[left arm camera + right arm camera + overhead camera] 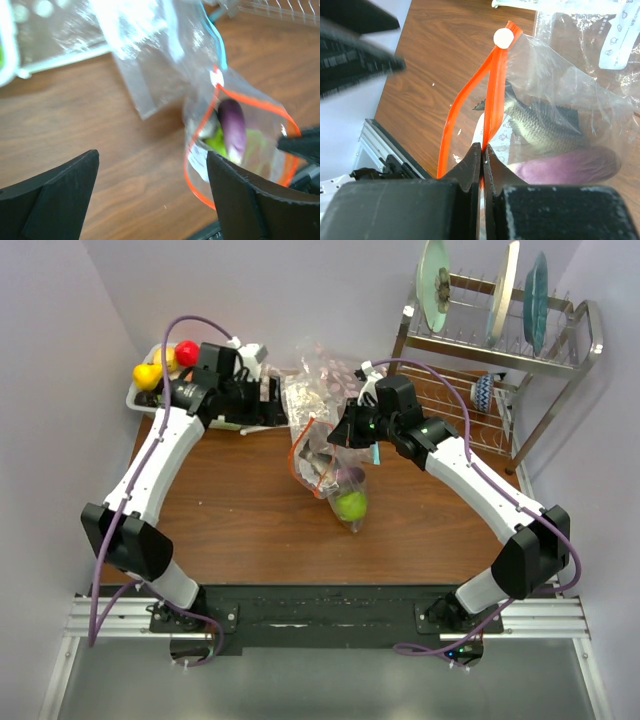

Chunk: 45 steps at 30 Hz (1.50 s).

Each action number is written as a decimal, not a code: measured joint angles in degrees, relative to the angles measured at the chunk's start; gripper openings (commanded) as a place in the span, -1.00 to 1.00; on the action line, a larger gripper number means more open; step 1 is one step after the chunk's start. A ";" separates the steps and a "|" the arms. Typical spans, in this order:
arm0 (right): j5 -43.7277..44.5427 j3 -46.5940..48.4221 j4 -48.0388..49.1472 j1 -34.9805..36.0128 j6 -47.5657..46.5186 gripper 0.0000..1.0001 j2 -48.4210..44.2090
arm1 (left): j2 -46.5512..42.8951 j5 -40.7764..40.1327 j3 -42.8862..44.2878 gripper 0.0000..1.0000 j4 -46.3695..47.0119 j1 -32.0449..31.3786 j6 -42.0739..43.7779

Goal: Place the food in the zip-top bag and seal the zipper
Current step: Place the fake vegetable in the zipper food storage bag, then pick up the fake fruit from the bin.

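Broadly, the wooden table carries a dish rack at the far right, a white bin at the far left, and the zip-top bag near the middle, just in front of a second clear bag.

The zip-top bag's long axis runs diagonally. Its mouth is up toward the far left and its weighted bottom sags toward the near right, where a green piece rests. A purple piece lies above it inside.

A yellow piece and a red piece sit in the bin, so loading looks unfinished.

The zipper is parted into an open loop, its two strips meeting at both ends, one of them at the white tab.

The right gripper has its fingers pinched tight on one strip. The left gripper hangs spread wide with nothing between its fingers.

To do this step well, the right arm would likely need a firm pinch that holds the loop facing the left arm. Each remaining piece should drop cleanly through the loop before the strips are pressed together end to end.
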 measured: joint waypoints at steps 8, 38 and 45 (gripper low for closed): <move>-0.04 0.00 -0.02 0.00 0.00 -1.00 0.00 | 2.27 -5.51 0.07 1.00 7.04 3.39 -2.56; -0.02 -0.02 -0.20 0.00 -0.39 -1.00 0.00 | 38.71 -15.96 23.32 0.70 14.99 17.51 -5.05; 0.02 -0.04 -0.79 0.00 -0.57 -1.00 -0.04 | 41.22 -14.84 23.30 0.64 17.79 17.51 -6.12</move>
